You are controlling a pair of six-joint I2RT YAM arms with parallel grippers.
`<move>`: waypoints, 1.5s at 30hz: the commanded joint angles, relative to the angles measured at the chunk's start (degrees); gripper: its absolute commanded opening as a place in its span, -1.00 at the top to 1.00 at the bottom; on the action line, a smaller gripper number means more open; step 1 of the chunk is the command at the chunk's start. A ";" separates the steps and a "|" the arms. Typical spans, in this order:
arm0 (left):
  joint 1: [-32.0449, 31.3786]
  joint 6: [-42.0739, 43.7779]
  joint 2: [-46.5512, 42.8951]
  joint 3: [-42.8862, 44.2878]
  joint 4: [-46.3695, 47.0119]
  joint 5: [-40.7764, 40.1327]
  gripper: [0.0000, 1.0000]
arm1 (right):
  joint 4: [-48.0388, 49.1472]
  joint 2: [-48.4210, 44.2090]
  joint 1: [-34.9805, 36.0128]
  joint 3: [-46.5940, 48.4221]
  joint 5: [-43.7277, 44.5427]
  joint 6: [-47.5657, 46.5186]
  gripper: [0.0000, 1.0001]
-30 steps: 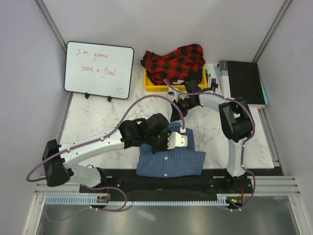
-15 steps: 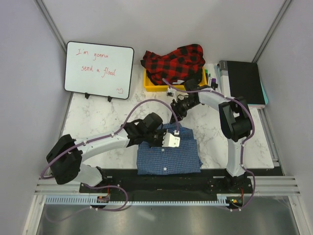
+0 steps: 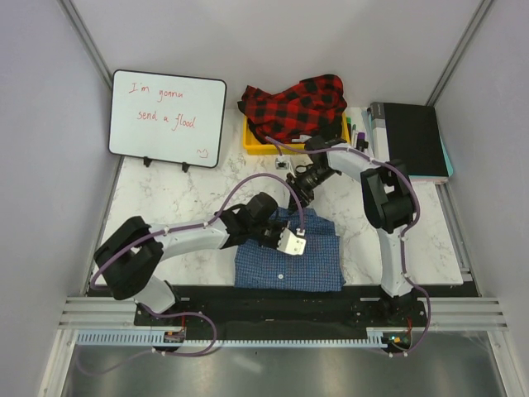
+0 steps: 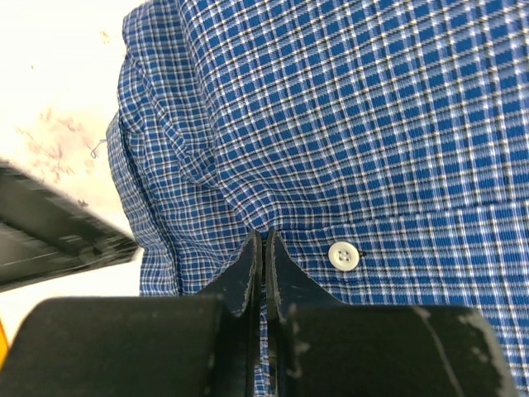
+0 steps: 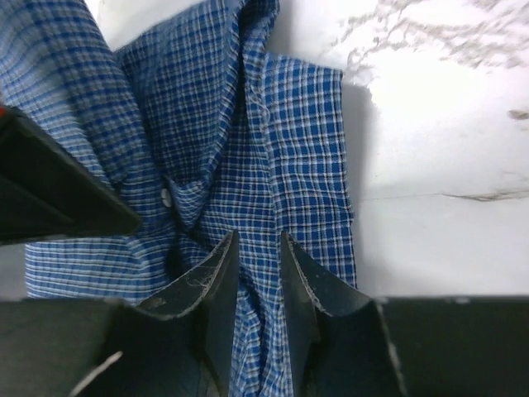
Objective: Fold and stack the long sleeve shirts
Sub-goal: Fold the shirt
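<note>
The blue small-check shirt lies folded on the marble table near the arms. My left gripper rests on its upper middle. In the left wrist view its jaws are shut, tips pressed to the cloth beside a white button. My right gripper is at the shirt's far edge. Its jaws stand narrow around a raised ridge of the blue shirt, with cloth filling the gap. The red-and-black plaid shirt lies crumpled over a yellow bin at the back.
A whiteboard with red writing stands at the back left. A black box sits at the back right, with pens beside the bin. Bare marble shows to the right of the shirt.
My left gripper has come down onto the blue shirt, staying shut. My right gripper has stayed at the shirt's far edge and its jaws have narrowed on the cloth.
</note>
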 commanded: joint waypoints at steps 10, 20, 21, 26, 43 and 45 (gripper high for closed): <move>0.76 6.42 -3.96 -0.18 4.37 3.09 0.97 | -3.91 11.72 -0.33 4.99 -0.03 -0.07 0.41; 7.27 9.05 5.79 9.32 8.75 1.60 0.97 | -9.44 11.55 -0.33 3.67 -2.67 -4.37 0.44; 7.70 9.23 6.58 9.67 10.42 1.68 0.97 | -9.88 11.20 -0.33 3.58 -2.85 -4.98 0.44; 8.68 10.11 10.02 9.23 15.97 -1.30 0.97 | -11.73 10.14 -0.51 4.28 -2.85 -5.96 0.44; 8.50 14.06 -0.27 0.44 16.33 4.67 0.97 | -12.18 9.96 -2.09 14.57 -0.57 -2.70 0.30; 8.41 14.06 0.69 0.88 16.41 3.62 0.96 | -12.09 12.32 -1.92 14.31 -0.30 -2.88 0.31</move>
